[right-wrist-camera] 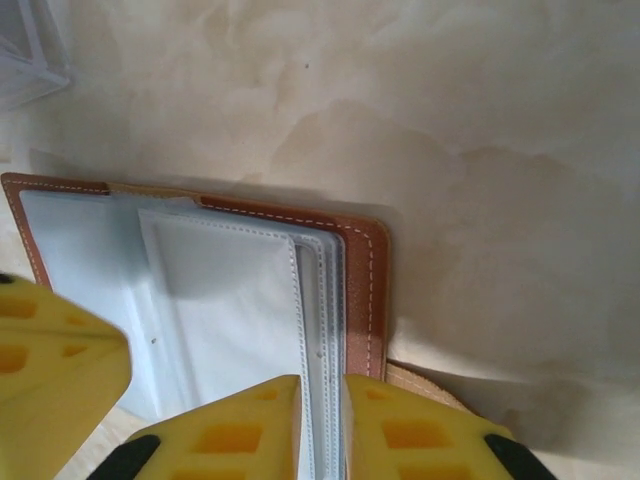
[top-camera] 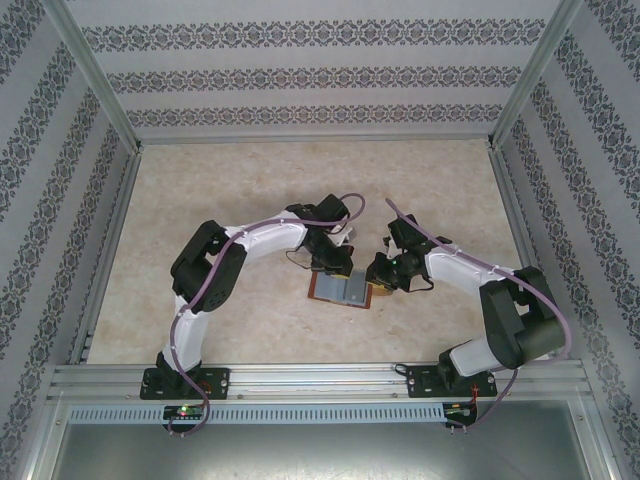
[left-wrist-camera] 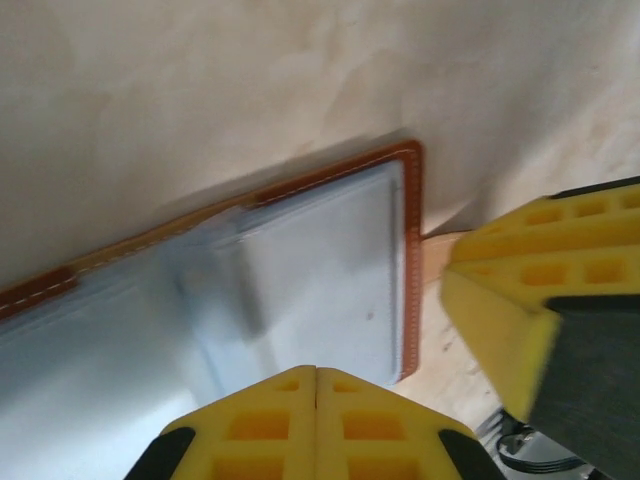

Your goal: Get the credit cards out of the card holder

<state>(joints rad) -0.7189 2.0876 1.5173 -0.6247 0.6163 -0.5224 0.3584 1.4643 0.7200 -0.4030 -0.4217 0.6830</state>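
The card holder lies open on the table between both arms, its reddish-brown leather rim framing grey-blue pockets. My left gripper hangs over its far edge, and its yellow fingertips press together above a pocket with nothing visible between them. At the holder's right end, my right gripper has its fingers narrowly apart, above the stitched edges of the pocket leaves. I cannot make out the credit cards from the pale pockets.
A clear plastic tray corner sits beyond the holder. The tan strap tab pokes out beside my right fingers. The two grippers are very close together over the holder. Patterned walls enclose the table on three sides.
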